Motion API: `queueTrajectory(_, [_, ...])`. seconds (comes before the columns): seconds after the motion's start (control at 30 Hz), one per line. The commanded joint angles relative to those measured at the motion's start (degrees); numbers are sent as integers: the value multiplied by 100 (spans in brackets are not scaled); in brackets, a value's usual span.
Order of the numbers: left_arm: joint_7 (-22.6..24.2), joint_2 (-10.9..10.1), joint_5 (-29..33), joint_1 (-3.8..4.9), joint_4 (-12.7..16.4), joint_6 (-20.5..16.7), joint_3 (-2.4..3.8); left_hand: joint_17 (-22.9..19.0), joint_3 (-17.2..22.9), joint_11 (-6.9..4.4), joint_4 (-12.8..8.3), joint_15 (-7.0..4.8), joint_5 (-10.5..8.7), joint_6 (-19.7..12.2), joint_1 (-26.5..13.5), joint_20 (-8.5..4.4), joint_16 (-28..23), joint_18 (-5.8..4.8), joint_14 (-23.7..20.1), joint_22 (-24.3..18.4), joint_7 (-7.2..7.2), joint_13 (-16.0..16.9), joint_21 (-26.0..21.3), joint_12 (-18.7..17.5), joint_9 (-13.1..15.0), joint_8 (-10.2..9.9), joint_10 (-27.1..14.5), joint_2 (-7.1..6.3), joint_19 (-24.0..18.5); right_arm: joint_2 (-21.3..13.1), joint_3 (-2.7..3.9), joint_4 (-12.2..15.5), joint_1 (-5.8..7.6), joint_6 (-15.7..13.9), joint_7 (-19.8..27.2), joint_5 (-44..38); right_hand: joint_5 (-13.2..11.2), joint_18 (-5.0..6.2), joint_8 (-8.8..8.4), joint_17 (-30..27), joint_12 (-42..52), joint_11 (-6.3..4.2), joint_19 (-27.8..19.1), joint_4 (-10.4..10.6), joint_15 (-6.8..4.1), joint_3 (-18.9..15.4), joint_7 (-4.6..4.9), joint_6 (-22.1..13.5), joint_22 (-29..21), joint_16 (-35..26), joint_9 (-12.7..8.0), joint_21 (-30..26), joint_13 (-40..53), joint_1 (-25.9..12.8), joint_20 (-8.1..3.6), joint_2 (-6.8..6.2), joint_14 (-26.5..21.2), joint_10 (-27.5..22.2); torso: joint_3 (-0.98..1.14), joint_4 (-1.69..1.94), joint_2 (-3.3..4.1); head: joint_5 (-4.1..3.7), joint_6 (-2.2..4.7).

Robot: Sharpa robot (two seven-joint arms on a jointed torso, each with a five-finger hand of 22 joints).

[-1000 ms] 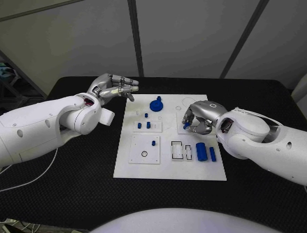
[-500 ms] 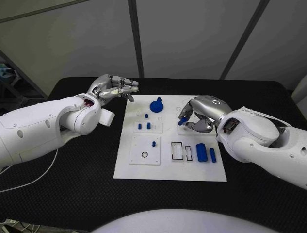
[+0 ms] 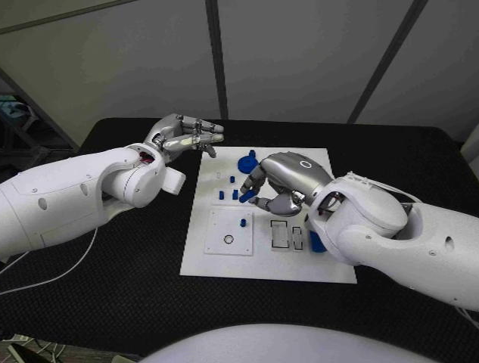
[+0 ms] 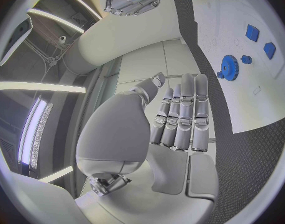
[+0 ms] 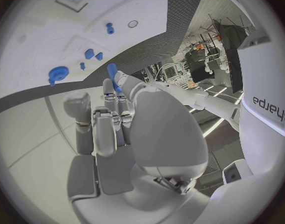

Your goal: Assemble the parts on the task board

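The white task board (image 3: 263,261) lies in the middle of the table. My right hand (image 3: 278,181) hovers over its left middle and pinches a small blue part (image 5: 113,77) at its fingertips, just right of two short blue pegs (image 3: 219,195) standing in a small plate. A blue gear (image 3: 247,160) sits at the board's far edge and also appears in the left wrist view (image 4: 227,66). Another blue peg (image 3: 244,222) stands in the near left plate. My left hand (image 3: 185,136) is raised off the board's far left corner, fingers straight and holding nothing.
A blue cylinder (image 3: 315,242) lies on the board's right part, half hidden by my right forearm. Two black-rimmed slots (image 3: 278,231) are beside it. Black table (image 3: 108,272) surrounds the board, and grey wall panels stand behind.
My right hand has carried the blue part leftward, from the board's right plate to above the left middle plate. The left hand has stayed in place.
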Motion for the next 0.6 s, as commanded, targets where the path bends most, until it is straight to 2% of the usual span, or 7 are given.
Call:
queueTrajectory(0.03, [29, 22, 26, 9, -1, 81, 5, -7, 13, -8, -26, 2, -19, 23, 1, 19, -24, 25, 34, -5, 6, -3, -29, 34, -7, -3, -40, 69, 10, 124, -105, -79, -7, 28, 225, 343, 45, -91, 19, 99, -40, 8, 35, 3, -22, 25, 14, 18, -14, 26, 93, -5, 6, 10, 3, 14, 332, 18, -1, 14, 2, 36, -23])
queueTrajectory(0.1, [28, 31, 40, 9, -1, 84, 5, -7, 13, -8, -26, 2, -19, 23, 1, 19, -24, 25, 34, -5, 6, -3, -29, 34, -7, -3, -40, 69, 10, 210, -191, -142, -15, 57, 250, 408, 47, -90, 17, 97, -43, 9, 33, 5, -21, 25, 15, 17, -19, 25, 92, -7, 6, 6, 3, 15, 332, 18, -3, 5, 3, 53, -32])
queueTrajectory(0.17, [27, 44, 54, 9, -2, 88, 5, -7, 13, -8, -26, 2, -19, 23, 1, 19, -24, 25, 34, -5, 6, -3, -29, 34, -7, -3, -40, 69, 10, 319, -316, -234, -38, 100, 283, 474, 49, -88, 15, 97, -47, 10, 27, 4, -20, 26, 15, 15, -30, 25, 92, -13, 7, 4, 4, 16, 332, 17, -3, -1, 6, 67, -32])
queueTrajectory(0.27, [27, 55, 61, 10, -6, 95, 5, -7, 13, -8, -26, 2, -19, 23, 1, 19, -24, 25, 34, -5, 6, -3, -29, 34, -7, -3, -40, 69, 10, 414, -415, -312, -63, 153, 318, 510, 53, -87, 13, 91, -51, 10, 24, 2, -19, 28, 16, 12, -33, 22, 92, -15, 7, 5, 5, 17, 331, 16, 4, -1, 10, 107, -47])
queueTrajectory(0.4, [22, 68, 66, 10, -13, 103, 5, -7, 13, -8, -26, 2, -19, 23, 1, 19, -24, 25, 34, -5, 6, -3, -29, 34, -7, -3, -40, 69, 10, 505, -481, -400, -88, 213, 346, 523, 58, -87, 8, 91, -59, 12, 22, -6, -18, 29, 18, 6, -36, 22, 90, -16, 7, 6, 6, 12, 330, 12, 11, -1, 8, 133, -67])
queueTrajectory(0.6, [19, 81, 68, 10, -19, 112, 5, -10, 15, -8, -27, 3, -19, 24, 1, 19, -29, 25, 32, -6, 5, -3, -31, 37, -7, -3, -40, 72, 8, 567, -520, -506, -104, 264, 366, 486, 61, -85, 4, 88, -66, 13, 16, -11, -16, 30, 20, 2, -46, 20, 89, -22, 7, 6, 7, 8, 330, 9, 6, -3, 5, 158, -84])
